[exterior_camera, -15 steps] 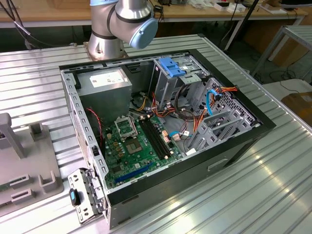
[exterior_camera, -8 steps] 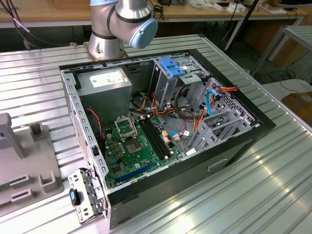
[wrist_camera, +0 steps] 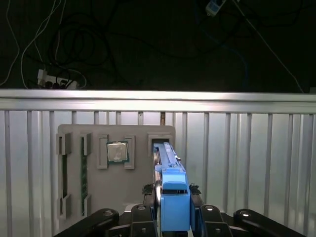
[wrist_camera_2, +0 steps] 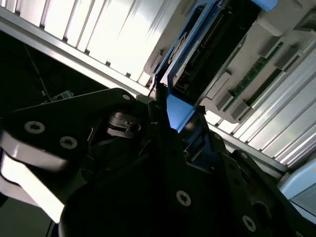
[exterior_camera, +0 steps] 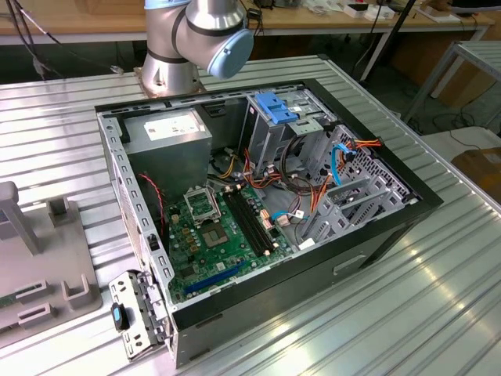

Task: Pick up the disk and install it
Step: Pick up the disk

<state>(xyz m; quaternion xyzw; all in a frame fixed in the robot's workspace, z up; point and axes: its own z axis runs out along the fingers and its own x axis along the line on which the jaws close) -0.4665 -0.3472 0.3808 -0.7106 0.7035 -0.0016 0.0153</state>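
Your end effector (wrist_camera: 172, 190) is clamped narrow on the disk (wrist_camera: 167, 158). In the first wrist view its black fingers (wrist_camera: 148, 190) press against both sides of the bright blue rail. The disk stands on edge there, its far end in a slot of the grey tray (wrist_camera: 133, 187). You cannot tell whether that end is seated or already lifted clear.

The same view shows a processor chip (wrist_camera: 117, 151) in a square pocket just beside the disk's slot. Two memory sticks (wrist_camera: 64, 175) stand in slots near the tray's other side, and the ribbed metal table (wrist_camera: 247, 163) runs underneath.

The second wrist view looks along the fingers (wrist_camera_2: 163, 143) from close in. It shows the disk's (wrist_camera_2: 180, 106) blue end wedged between them and its dark underside running toward the tray.

The exterior view gives you the rest. The arm's base (exterior_camera: 192, 39) stands behind the open computer case (exterior_camera: 313, 282), with the blue-topped drive cage (exterior_camera: 275, 110) and the power supply (exterior_camera: 168, 129) inside. The tray (exterior_camera: 39, 258) lies well apart at the exterior view's left.
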